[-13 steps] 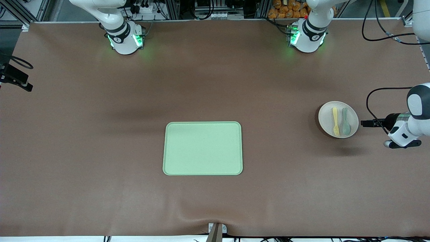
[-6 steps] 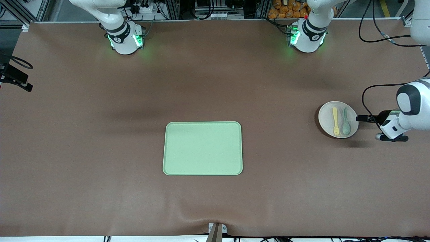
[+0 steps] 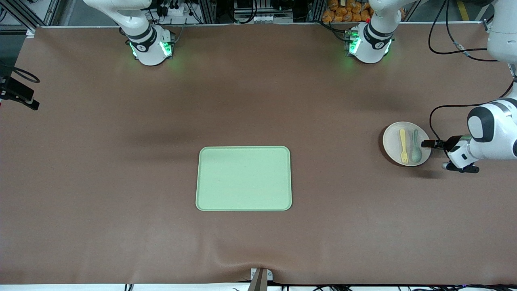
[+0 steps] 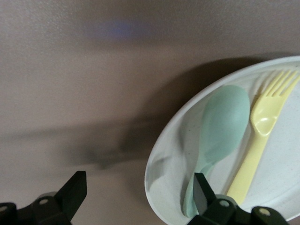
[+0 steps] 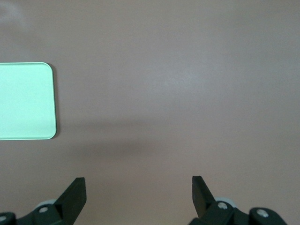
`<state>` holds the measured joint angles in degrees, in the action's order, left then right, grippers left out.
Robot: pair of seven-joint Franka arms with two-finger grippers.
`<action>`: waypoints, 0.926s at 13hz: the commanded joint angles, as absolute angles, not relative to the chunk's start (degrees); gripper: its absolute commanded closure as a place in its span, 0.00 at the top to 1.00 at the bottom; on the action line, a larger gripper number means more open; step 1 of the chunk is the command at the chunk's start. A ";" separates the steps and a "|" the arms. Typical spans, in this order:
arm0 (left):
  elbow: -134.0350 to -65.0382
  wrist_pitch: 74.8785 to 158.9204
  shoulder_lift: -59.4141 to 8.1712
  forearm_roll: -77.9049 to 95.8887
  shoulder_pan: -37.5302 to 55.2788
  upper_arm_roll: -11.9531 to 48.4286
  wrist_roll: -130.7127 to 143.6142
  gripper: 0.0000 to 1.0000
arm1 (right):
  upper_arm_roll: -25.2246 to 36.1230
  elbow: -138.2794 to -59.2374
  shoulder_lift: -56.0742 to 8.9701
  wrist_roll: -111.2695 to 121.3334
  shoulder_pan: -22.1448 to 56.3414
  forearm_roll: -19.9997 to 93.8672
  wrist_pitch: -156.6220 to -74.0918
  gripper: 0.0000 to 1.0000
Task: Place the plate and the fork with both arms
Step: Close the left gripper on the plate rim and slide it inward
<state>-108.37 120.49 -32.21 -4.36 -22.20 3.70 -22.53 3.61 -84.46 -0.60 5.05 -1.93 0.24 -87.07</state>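
Since a second ago we see the left gripper (image 3: 425, 143) has slid in to the plate (image 3: 391, 142) rim at the frame's right, wide open, holding nothing. Fork (image 3: 403, 145) and spoon (image 3: 415, 146) lie on the plate. Right gripper (image 5: 136, 199) waits wide open over the desk (image 3: 121, 182), empty, to the side of the tray (image 3: 243, 178).

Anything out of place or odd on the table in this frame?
Nothing is spilled or damaged. One extra: a grey-green spoon lies beside the fork on the plate. The left gripper, open, is at the plate's rim; the tray is bare.
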 commanded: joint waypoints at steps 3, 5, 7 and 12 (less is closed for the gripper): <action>-108.72 122.17 -32.69 -5.54 -22.24 3.87 -23.73 1.00 | 3.08 -84.02 -0.53 4.48 -2.99 0.88 -86.57 1.00; -108.72 122.78 -33.04 -5.54 -22.15 3.87 -23.64 0.89 | 3.08 -84.02 -0.53 4.39 -2.99 0.88 -86.57 1.00; -108.55 123.05 -33.05 -5.54 -21.89 3.96 -23.64 0.70 | 3.08 -84.02 -0.53 4.39 -2.99 0.88 -86.57 1.00; -108.19 123.66 -33.05 -5.54 -21.09 3.96 -23.55 0.28 | 3.08 -84.02 -0.53 4.39 -2.99 0.97 -86.48 1.00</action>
<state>-108.34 123.09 -33.11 -4.37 -21.31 4.09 -23.07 3.62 -84.46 -0.60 5.02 -1.93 0.24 -87.07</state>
